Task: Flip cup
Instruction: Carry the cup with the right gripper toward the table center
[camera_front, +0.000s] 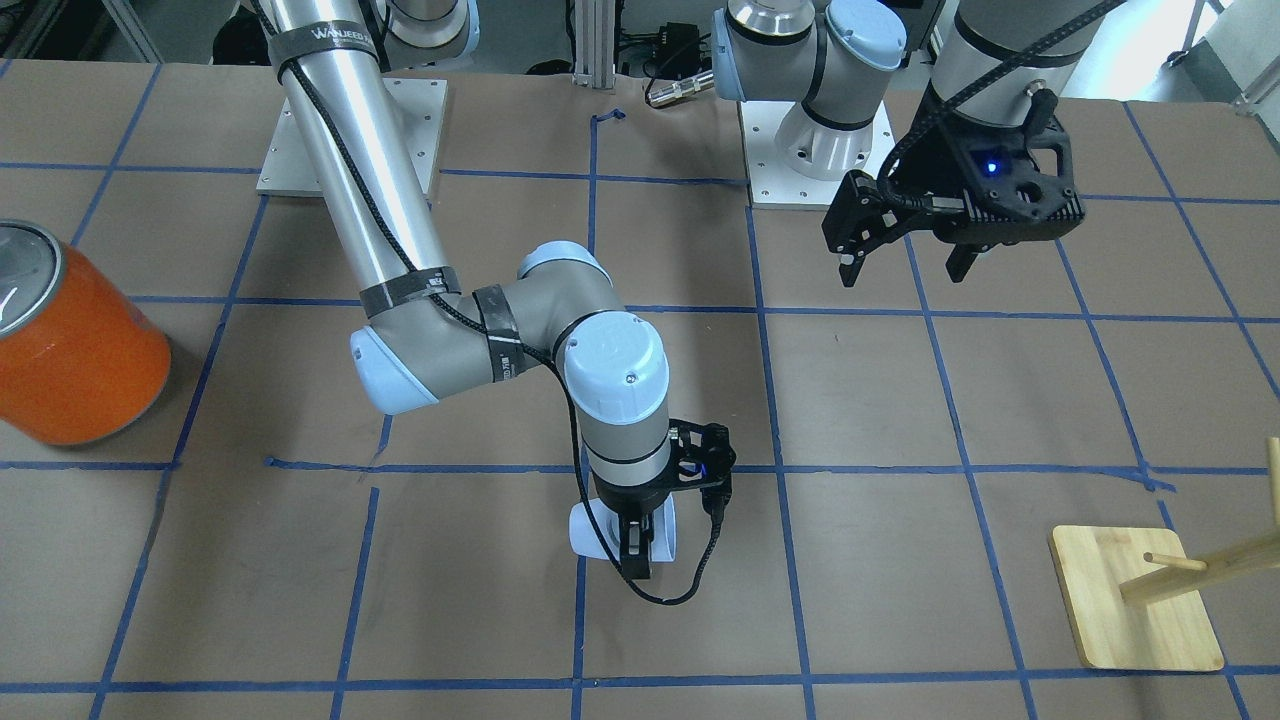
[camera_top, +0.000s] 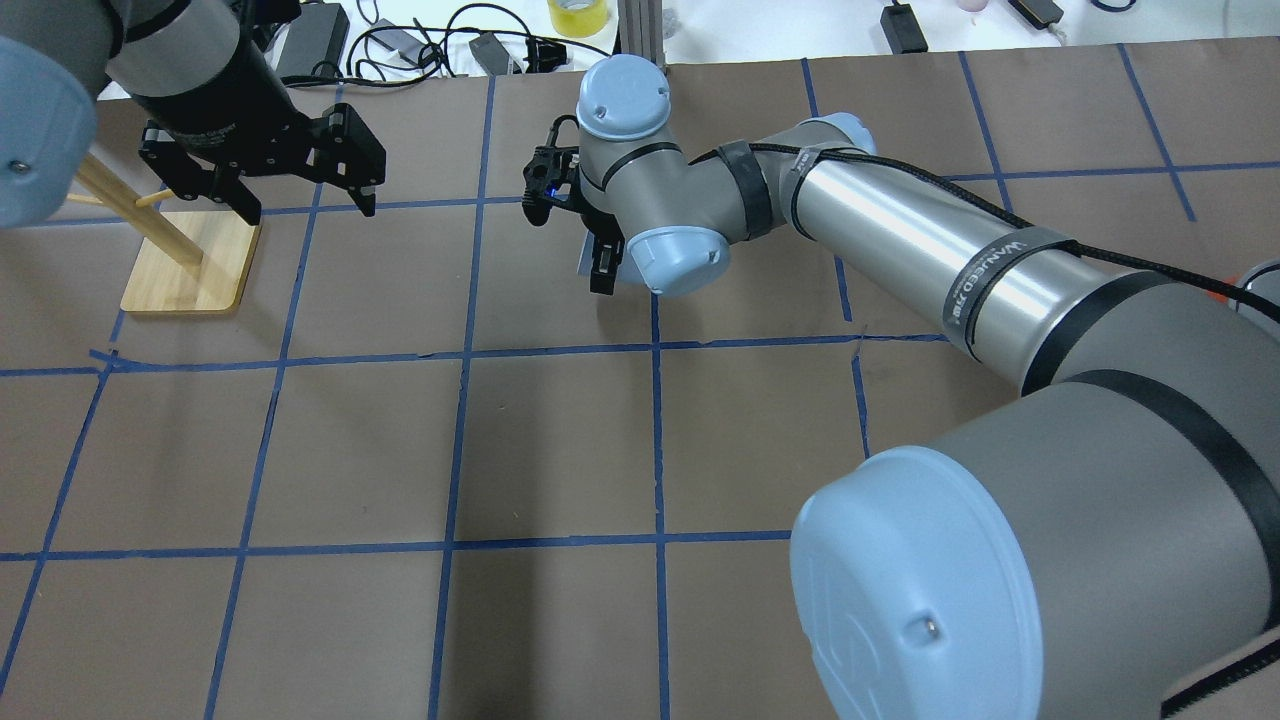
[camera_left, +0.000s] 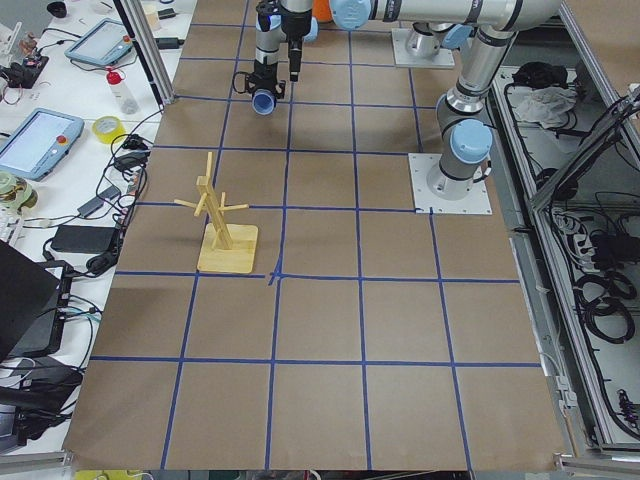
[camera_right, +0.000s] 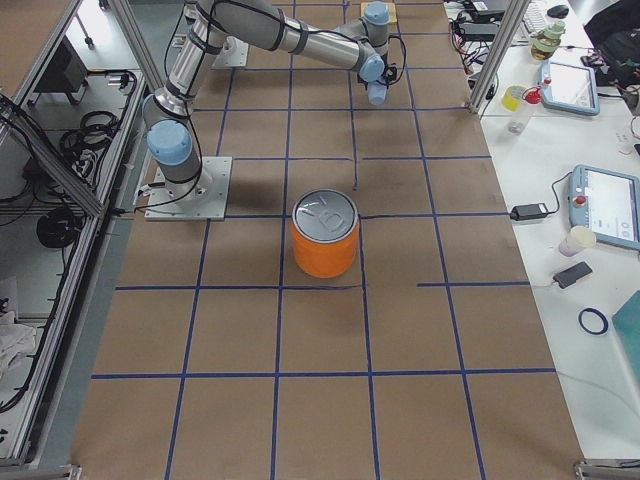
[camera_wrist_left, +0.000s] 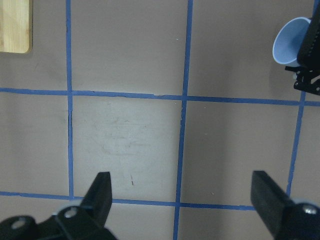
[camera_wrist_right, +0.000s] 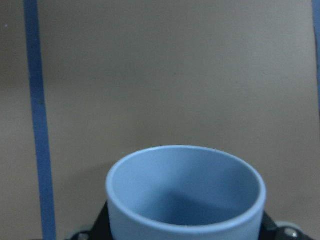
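Observation:
The pale blue-white cup (camera_front: 590, 528) lies tilted on its side in my right gripper (camera_front: 637, 558), low over the table near the far middle. The gripper is closed around its whole width. In the right wrist view the cup's bluish open rim (camera_wrist_right: 185, 195) fills the lower frame. In the overhead view only a pale sliver of the cup (camera_top: 584, 262) shows beside the right gripper (camera_top: 603, 272). The cup also shows in the left wrist view (camera_wrist_left: 290, 40). My left gripper (camera_front: 905, 265) hangs open and empty above the table, apart from the cup; it also shows in the overhead view (camera_top: 305, 205).
A large orange can (camera_front: 70, 340) with a silver top stands on the table on my right side. A wooden peg rack on a flat base (camera_front: 1135, 610) stands on my left side, close to the left gripper. Blue tape lines grid the brown table.

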